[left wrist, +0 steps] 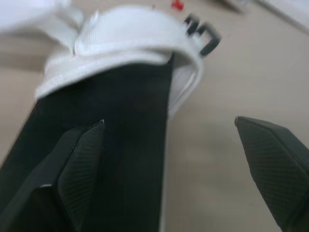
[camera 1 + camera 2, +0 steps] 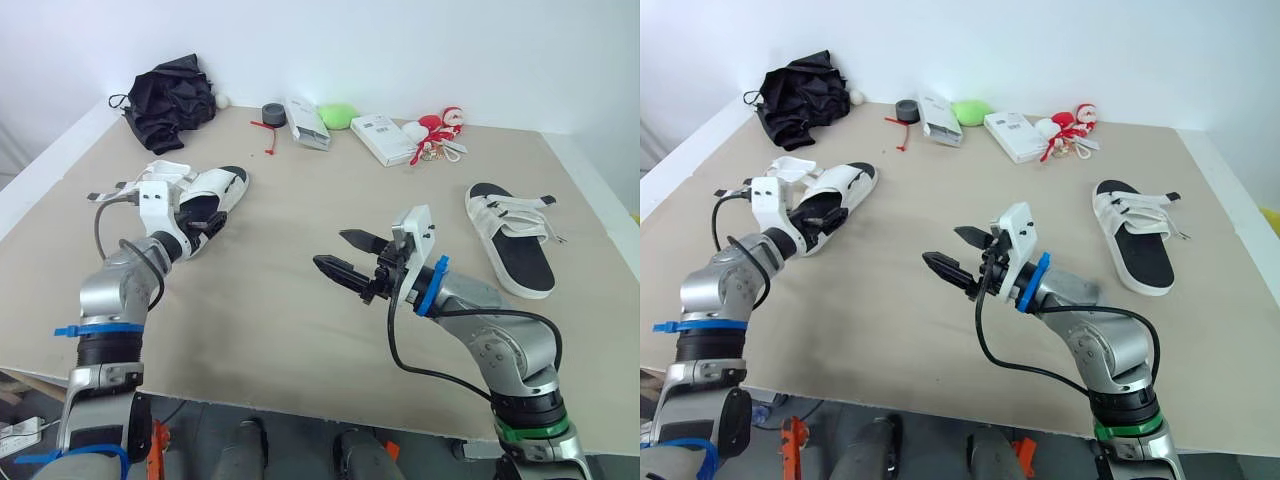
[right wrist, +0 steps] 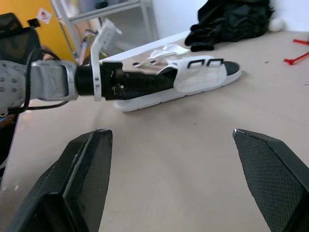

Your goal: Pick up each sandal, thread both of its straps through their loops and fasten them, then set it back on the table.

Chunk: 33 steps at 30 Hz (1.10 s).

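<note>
The left fingers [image 1: 79, 179] are released and spread wide at the heel end of the first sandal [image 2: 218, 188]. This sandal lies flat on the desk [image 2: 300, 300], just in front of the black cloth bundle [image 2: 168, 98] on the side nearer to the robot. In the left wrist view one finger is over the black footbed and the other is outside the sandal, over bare desk, so that the white side edge of the sandal stands between them. Whether a finger really touches the sandal I cannot tell, but they are not closed on it. The wide front strap [image 3: 195, 79] of this sandal goes across the footbed and carries two black loops, while thinner straps [image 3: 157, 54] off its left side lie loose and spread open. The right fingers [image 2: 335, 268] are also released, opened far apart, and hold nothing. They hang above bare desk, well apart from the black cloth bundle and turned toward the first sandal. The second sandal [image 2: 512, 240] lies flat, sole down, far from the black cloth bundle on the robot's right side of the desk. Its white straps cross the footbed and one black strap end sticks out to the side.
</note>
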Available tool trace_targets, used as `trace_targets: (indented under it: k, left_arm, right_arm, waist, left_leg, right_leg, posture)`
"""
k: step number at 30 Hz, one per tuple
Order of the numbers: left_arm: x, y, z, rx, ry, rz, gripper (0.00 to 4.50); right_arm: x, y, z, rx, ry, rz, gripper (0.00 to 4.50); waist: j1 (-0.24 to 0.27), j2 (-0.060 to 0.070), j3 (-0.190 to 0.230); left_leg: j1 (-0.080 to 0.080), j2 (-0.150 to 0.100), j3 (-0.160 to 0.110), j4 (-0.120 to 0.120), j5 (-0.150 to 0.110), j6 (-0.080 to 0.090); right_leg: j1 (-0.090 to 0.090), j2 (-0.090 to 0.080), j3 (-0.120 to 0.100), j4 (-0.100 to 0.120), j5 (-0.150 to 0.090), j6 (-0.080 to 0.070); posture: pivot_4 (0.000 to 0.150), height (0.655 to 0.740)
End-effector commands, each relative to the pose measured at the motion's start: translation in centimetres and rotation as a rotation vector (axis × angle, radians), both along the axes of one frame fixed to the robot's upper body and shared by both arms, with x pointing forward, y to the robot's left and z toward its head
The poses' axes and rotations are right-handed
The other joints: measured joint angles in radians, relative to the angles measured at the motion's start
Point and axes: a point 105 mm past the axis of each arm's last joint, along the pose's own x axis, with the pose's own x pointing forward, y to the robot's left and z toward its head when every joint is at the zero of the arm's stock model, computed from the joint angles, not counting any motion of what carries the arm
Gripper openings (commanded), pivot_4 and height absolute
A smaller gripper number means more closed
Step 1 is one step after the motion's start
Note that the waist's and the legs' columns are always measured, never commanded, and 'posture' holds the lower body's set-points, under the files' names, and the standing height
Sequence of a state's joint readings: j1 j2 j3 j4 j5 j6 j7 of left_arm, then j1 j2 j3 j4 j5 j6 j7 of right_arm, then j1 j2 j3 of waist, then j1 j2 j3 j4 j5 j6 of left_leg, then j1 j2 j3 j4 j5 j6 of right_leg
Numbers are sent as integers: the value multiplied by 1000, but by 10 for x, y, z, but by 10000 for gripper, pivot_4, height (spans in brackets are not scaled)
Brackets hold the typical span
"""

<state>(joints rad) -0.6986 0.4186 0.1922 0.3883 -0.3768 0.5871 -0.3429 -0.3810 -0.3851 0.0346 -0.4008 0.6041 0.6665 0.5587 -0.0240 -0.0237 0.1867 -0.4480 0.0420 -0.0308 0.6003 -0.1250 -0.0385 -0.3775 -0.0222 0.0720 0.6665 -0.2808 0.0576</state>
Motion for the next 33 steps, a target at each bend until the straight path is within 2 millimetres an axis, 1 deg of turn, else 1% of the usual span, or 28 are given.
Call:
trace_targets:
  k: [1, 4, 7, 9, 11, 14, 17, 19, 21, 22, 26, 27, 28, 30, 31, 32, 33]
  left_arm:
    - [18, -10, 10, 21, -29, -25, 44467]
    - [30, -18, 8, 34, -18, -37, 44467]
    - [43, -33, 14, 57, -25, -68, 44467]
    - [49, -42, 18, 60, -28, -80, 44467]
    - [51, -45, 19, 67, -37, -85, 44467]
    - [54, -45, 22, 63, -57, -80, 37193]
    - [55, -43, 23, 64, -70, -77, 22837]
    - [55, -42, 23, 66, -75, -74, 11990]
    - [55, -40, 24, 69, -82, -73, 3733]
    - [54, -40, 24, 72, -86, -75, 495]
    - [53, -40, 25, 107, -99, -105, 495]
    - [52, -44, 26, 122, -102, -137, 495]
    - [50, -52, 28, 121, -120, -187, 495]
    - [37, -81, 32, 120, -155, -406, 495]
    - [25, -96, 33, 124, -179, -537, 495]
    - [14, -106, 31, 131, -186, -633, 495]
    - [2, -112, 27, 173, -191, -724, 495]
  right_arm:
    - [-2, -2, 16, 34, -82, -30, 43000]
    - [-1, -1, 17, 40, -88, -43, 43000]
    - [-2, 0, 14, 41, -89, -61, 43000]
    - [-2, 0, 14, 46, -91, -69, 43000]
    - [-2, 1, 14, 46, -94, -79, 43000]
    - [-1, 0, 14, 47, -97, -95, 43000]
    - [0, -1, 14, 47, -98, -109, 43000]
    - [0, -2, 14, 50, -98, -114, 43000]
    - [1, -3, 13, 53, -97, -118, 43000]
    - [2, -3, 13, 52, -96, -119, 43000]
    - [3, -3, 13, 51, -95, -118, 43000]
    - [2, -4, 13, 52, -94, -115, 43000]
    - [2, -4, 13, 52, -94, -113, 43000]
    - [1, -9, 14, 50, -94, -112, 43000]
    - [1, -12, 14, 47, -93, -113, 43000]
    - [0, -14, 14, 45, -93, -113, 43000]
    - [0, -18, 14, 38, -93, -114, 43000]
  waist:
    - [2, 0, 0]
    - [2, -1, 0]
    - [2, -1, 0]
    - [3, -1, 0]
    - [3, -1, 0]
    - [2, -1, 0]
    - [2, -1, 0]
    - [2, -1, 0]
    - [2, -1, 0]
    - [2, -1, 0]
    - [2, -1, 0]
    - [2, -1, 0]
    - [2, -1, 0]
    - [3, -1, 0]
    - [4, -1, 0]
    - [4, -1, 0]
    - [4, -1, 0]
  left_leg:
    - [0, 0, 0, 0, 0, 0]
    - [0, 0, 0, 0, 0, -1]
    - [-1, 0, 1, 0, 0, -1]
    - [-2, 0, 0, 0, 0, -1]
    - [-6, -1, 0, 0, 1, -1]
    - [-10, -2, 0, 0, 1, -1]
    - [-12, -2, 0, 0, 1, -1]
    - [-12, -2, 0, 0, 1, -1]
    - [-12, -2, 0, 0, 1, -1]
    - [-12, -2, 0, 0, 1, -1]
    - [-13, -2, 0, 1, 1, -2]
    - [-13, -2, 0, 1, 1, -2]
    - [-13, -2, 0, 1, 1, -2]
    - [-13, -2, 0, 0, 2, -2]
    - [-13, -2, 0, 0, 2, -3]
    - [-13, -2, -1, 0, 2, -3]
    - [-14, -3, -1, 0, 2, -3]
  right_leg:
    - [0, 0, 0, 0, 0, 0]
    - [0, 0, 0, 0, 0, 1]
    - [-1, 0, 0, 0, 0, 1]
    - [-1, 0, 0, 0, 0, 1]
    - [-5, 0, 0, 0, 1, 1]
    - [-9, -1, 0, 0, 2, 1]
    - [-12, -1, 0, 2, 3, -2]
    - [-12, -1, 0, 2, 4, -3]
    - [-12, -1, 0, 2, 4, -3]
    - [-12, -1, 0, 2, 4, -3]
    - [-12, -1, 0, 2, 5, -3]
    - [-12, -1, 0, 2, 5, -3]
    - [-12, -1, 0, 2, 5, -3]
    - [-12, -1, 0, 2, 5, -3]
    - [-12, -1, 0, 2, 5, -3]
    - [-12, -1, 0, 2, 5, -3]
    - [-12, -2, 0, 2, 5, -3]
  posture:
    - [1500, 7380]
    - [1500, 7380]
    - [1500, 7380]
    - [1500, 7380]
    - [1500, 7380]
    - [1500, 7380]
    - [1500, 7380]
    - [1500, 7380]
    - [1500, 7380]
    - [1500, 7380]
    - [1500, 7380]
    - [1500, 7380]
    - [1500, 7380]
    - [1500, 7380]
    - [1500, 7380]
    - [1500, 7380]
    - [1500, 7380]
